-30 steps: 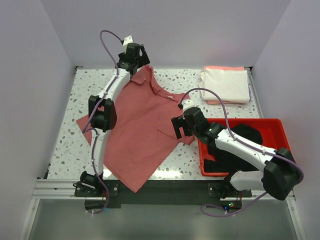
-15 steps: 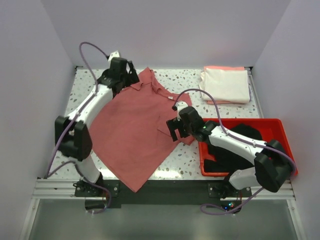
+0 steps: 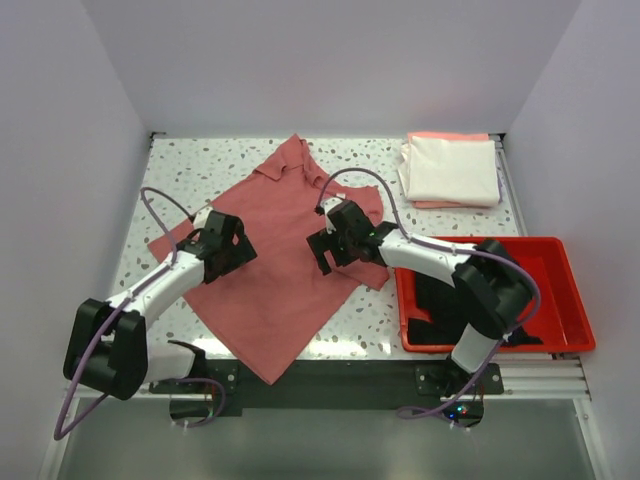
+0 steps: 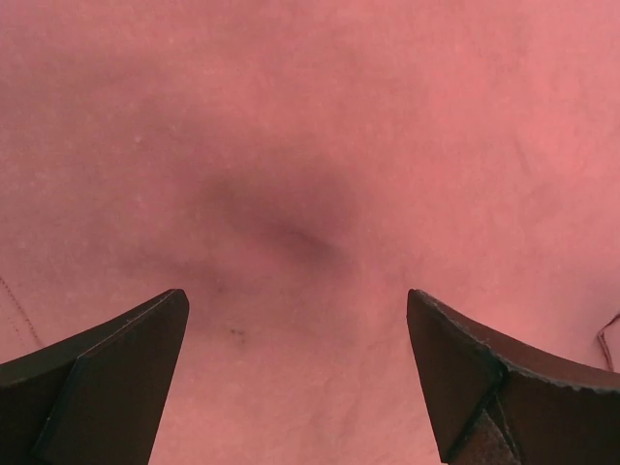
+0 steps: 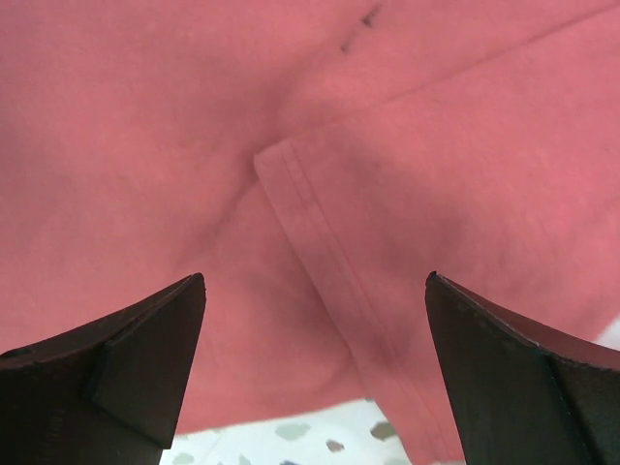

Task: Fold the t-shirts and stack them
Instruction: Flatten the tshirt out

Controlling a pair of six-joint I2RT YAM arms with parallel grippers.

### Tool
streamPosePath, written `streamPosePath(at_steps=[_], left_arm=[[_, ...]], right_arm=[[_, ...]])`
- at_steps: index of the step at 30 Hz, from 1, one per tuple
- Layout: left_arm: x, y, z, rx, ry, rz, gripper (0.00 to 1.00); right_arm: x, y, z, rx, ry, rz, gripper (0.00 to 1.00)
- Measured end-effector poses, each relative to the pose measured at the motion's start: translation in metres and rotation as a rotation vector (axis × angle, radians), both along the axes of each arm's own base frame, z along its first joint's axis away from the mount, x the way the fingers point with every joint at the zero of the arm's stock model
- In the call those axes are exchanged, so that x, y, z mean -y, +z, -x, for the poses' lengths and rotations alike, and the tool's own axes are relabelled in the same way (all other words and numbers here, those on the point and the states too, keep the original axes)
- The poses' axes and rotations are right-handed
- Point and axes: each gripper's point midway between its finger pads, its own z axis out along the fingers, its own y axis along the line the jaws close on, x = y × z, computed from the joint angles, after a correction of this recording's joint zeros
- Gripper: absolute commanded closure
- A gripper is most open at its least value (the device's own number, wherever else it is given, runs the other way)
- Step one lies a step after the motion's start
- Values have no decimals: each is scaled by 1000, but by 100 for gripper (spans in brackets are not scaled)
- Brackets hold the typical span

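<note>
Reference item: red tray (image 3: 578,300), rigid plastic, on the speckled table (image 3: 180,165). All places below given from this tray.

- Black t-shirt (image 3: 428,302): bunched inside the tray, partly hidden under the right arm.
- Cream-white t-shirt (image 3: 455,170): folded into a neat rectangle, behind the tray and apart from its far rim.
- Peach-pink t-shirt (image 3: 450,135): folded, directly beneath the cream-white one, seen only as narrow strips along that shirt's edges.
- Dusty rose-red t-shirt (image 3: 275,270): spread open and unfolded, left of the tray, lying askew. Nearest sleeve just beside the tray's left wall; touching or not, cannot tell.
- Right gripper (image 3: 322,255): just left of the tray, over the tray-side sleeve of the rose-red shirt. Jaws apart, nothing held. In the wrist view, stitched sleeve hem (image 5: 310,223) lying under the gap, with a sliver of speckled table at the bottom edge.
- Left gripper (image 3: 235,250): farther left of the tray, beyond the right gripper, over the shirt's opposite side. Jaws spread wide, empty. In the wrist view, plain smooth cloth with one faint dimple (image 4: 300,232) below the gap.
</note>
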Motion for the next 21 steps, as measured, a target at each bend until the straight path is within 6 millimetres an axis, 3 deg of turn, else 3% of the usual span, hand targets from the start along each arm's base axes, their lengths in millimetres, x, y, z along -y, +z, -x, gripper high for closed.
streamPosePath(at_steps=[4,8,17,21], left_arm=[[-3,-6,-2,-13,33,-4,0],[-21,-39,3,-126,87,-50,0],[-45,-41,-58,-160,187,-110,0],[-57,-40,-90,-160,218,-112,0]], right_arm=[[-11,-14,-2,-34,19,10,1],[-12,-28,0,-66,20,29,1],[-18,-38,4,-81,6,16,1],[-32,-36,18,-81,25,-23,1]])
